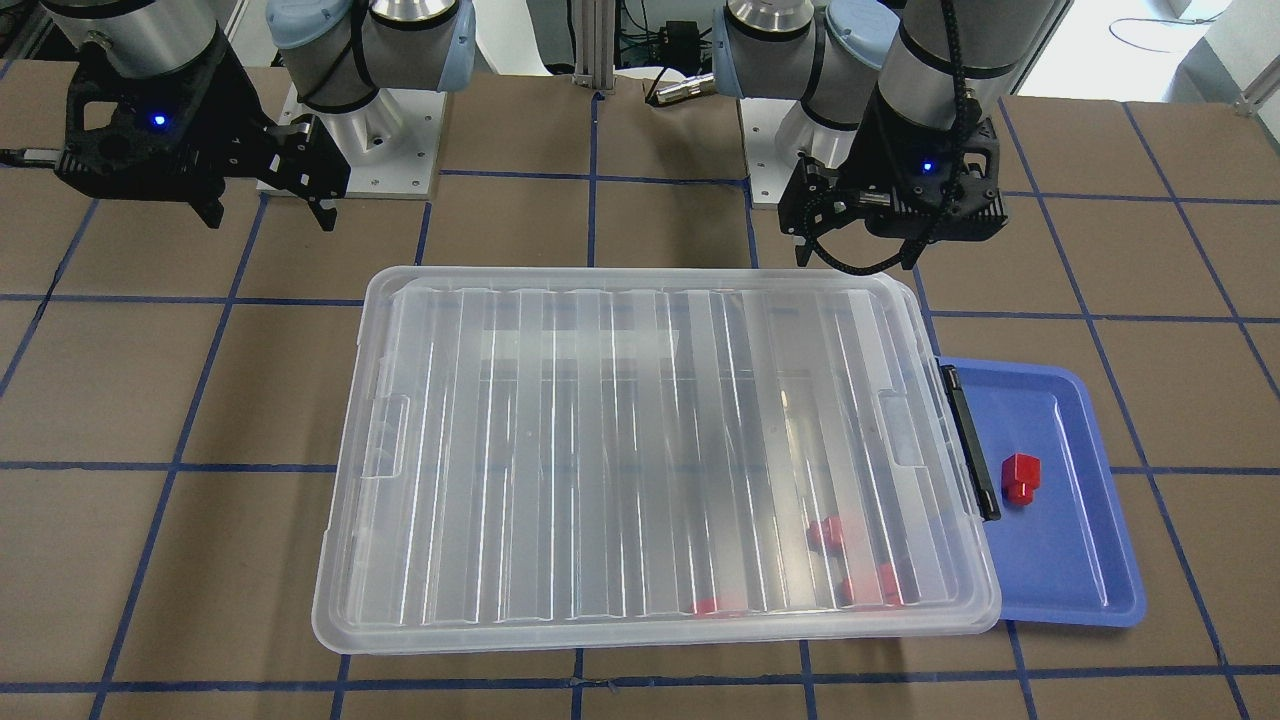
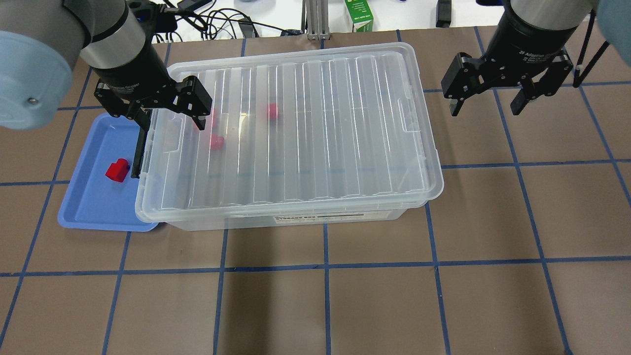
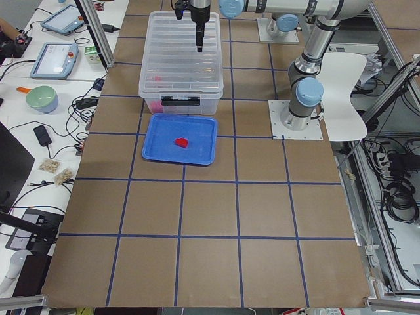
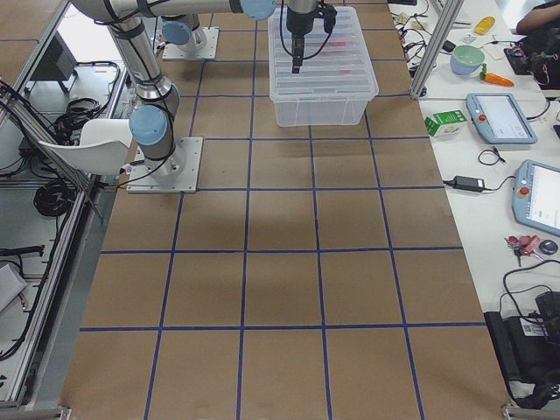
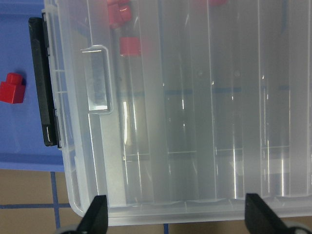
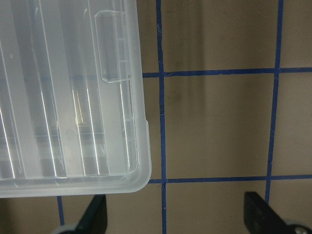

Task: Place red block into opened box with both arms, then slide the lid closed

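Observation:
A red block (image 2: 117, 170) (image 1: 1021, 478) (image 5: 12, 88) lies in a blue tray (image 2: 93, 207). The clear box (image 2: 296, 219) stands beside the tray, its black latch bar (image 5: 44, 83) at that end. The ribbed lid (image 2: 305, 128) (image 1: 640, 450) (image 6: 73, 97) lies flat over the box and covers it. Three more red blocks (image 2: 215, 141) show blurred through the lid. My left gripper (image 2: 171, 121) (image 5: 176, 217) hangs open above the lid's tray end, holding nothing. My right gripper (image 2: 485, 109) (image 6: 178, 217) hangs open and empty over bare table, just past the box's other end.
Brown table with blue tape grid lines (image 2: 325, 266) stretches wide in front of the box. A green carton (image 2: 359, 16) and cables lie beyond the far edge. Tablets, a bowl and other gear sit on the side bench (image 3: 52, 59).

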{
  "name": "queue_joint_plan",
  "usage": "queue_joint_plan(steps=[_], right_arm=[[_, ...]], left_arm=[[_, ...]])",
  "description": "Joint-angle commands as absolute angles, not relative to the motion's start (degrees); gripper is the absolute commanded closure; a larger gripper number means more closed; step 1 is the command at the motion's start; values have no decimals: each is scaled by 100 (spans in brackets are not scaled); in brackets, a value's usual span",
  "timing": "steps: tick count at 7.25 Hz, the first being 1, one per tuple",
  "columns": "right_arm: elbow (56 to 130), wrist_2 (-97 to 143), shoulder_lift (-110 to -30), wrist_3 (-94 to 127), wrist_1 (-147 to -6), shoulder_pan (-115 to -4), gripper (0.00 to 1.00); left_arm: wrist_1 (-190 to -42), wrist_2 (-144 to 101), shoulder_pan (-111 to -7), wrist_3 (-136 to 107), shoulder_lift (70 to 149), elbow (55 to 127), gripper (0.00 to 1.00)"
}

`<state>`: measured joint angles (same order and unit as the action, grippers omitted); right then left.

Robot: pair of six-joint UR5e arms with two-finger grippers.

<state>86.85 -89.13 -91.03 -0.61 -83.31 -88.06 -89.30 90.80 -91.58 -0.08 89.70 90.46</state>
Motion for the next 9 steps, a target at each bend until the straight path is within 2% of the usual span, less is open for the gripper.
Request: queue_joint_plan(steps=[1, 5, 9], right_arm=[[8701, -8912, -9097, -70, -8341, -8807, 0], [8710, -8912, -8878, 17, -8445, -8763, 0], [8701, -8930, -7694, 8, -9771, -8833, 0]], left_arm=[[-8930, 9079, -9158, -9, 8974, 9044, 0], [-8930, 9079, -9158, -9, 8974, 9035, 0], [-8930, 9079, -9158, -9, 8974, 9044, 0]])
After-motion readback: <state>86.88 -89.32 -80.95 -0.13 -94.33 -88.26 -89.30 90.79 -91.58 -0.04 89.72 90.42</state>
